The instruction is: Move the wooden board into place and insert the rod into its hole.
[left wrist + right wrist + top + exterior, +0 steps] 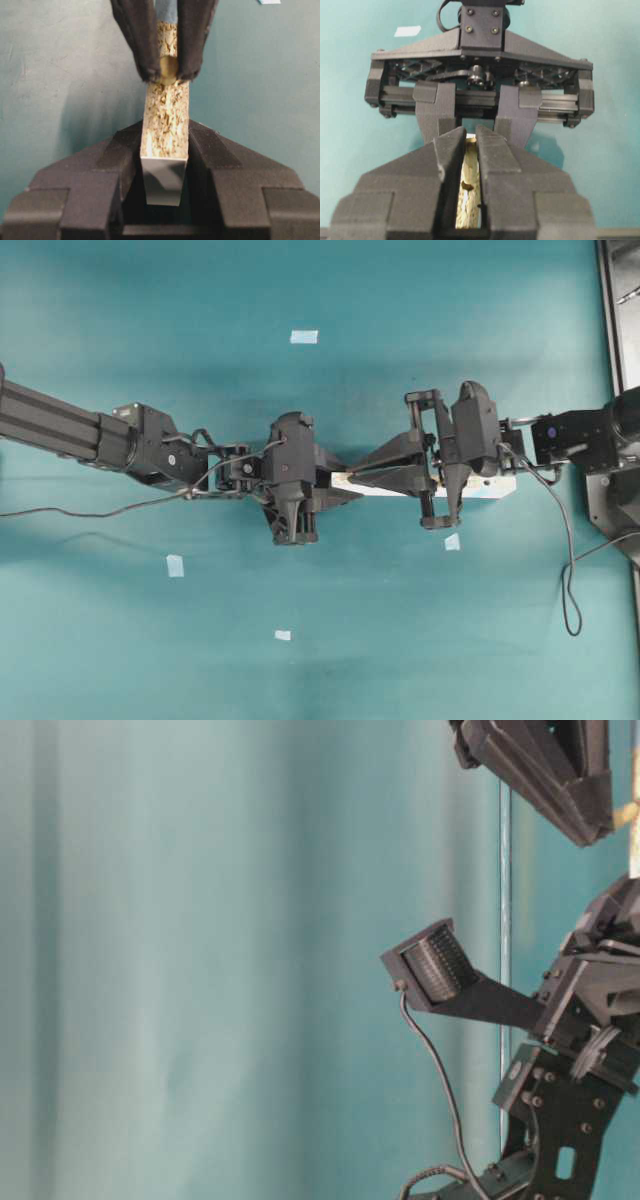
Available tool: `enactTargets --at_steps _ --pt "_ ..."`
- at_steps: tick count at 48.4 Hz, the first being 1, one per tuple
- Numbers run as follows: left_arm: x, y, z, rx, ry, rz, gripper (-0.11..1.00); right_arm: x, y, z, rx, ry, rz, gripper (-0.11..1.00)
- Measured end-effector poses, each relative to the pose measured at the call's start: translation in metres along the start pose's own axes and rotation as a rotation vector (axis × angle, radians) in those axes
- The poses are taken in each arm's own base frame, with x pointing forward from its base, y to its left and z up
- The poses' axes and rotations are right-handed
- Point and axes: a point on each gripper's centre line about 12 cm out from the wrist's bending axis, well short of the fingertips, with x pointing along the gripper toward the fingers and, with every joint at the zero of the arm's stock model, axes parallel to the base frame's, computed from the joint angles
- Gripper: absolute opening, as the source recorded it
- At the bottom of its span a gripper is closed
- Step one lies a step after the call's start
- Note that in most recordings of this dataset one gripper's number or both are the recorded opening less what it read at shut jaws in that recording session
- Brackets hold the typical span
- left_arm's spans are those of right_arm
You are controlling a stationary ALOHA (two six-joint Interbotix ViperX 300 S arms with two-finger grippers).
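The wooden board (480, 487) lies lengthwise between the two arms, with its raw chipboard edge (166, 125) facing up. My left gripper (340, 490) is shut on the board's left end, a jaw pressed against each side (165, 145). My right gripper (349, 477) reaches left along the board and is shut on the rod (168, 70), a small tan peg pinched at its fingertips just above the board's edge. In the right wrist view the near-closed jaws (471, 134) frame the board's edge and a dark hole (466, 186) below them.
Several pale-blue tape squares lie on the teal table, one at the back (304, 337), one front left (175, 565) and one just in front of the board (452, 541). A black cable (570, 580) loops at the right, beside a dark frame (615, 340).
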Motion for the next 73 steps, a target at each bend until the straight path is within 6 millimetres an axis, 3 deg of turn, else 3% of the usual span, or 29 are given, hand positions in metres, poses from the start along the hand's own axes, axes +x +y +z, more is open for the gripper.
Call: enactTargets --at_steps 37,56,62,73 --pt "0.0 0.0 -0.001 -0.001 0.002 0.001 0.21 -0.009 0.0 -0.012 0.016 0.042 -0.008 0.1" --pt "0.001 0.0 0.002 0.0 -0.006 0.0 0.21 -0.021 -0.002 -0.009 -0.003 0.19 -0.063 0.1" --pt "0.001 -0.001 0.001 -0.001 -0.001 -0.001 0.21 -0.025 -0.001 -0.008 -0.022 0.282 -0.086 -0.01" --pt "0.001 -0.001 0.001 0.0 0.003 -0.002 0.21 -0.021 0.008 -0.004 -0.067 0.367 -0.075 -0.02"
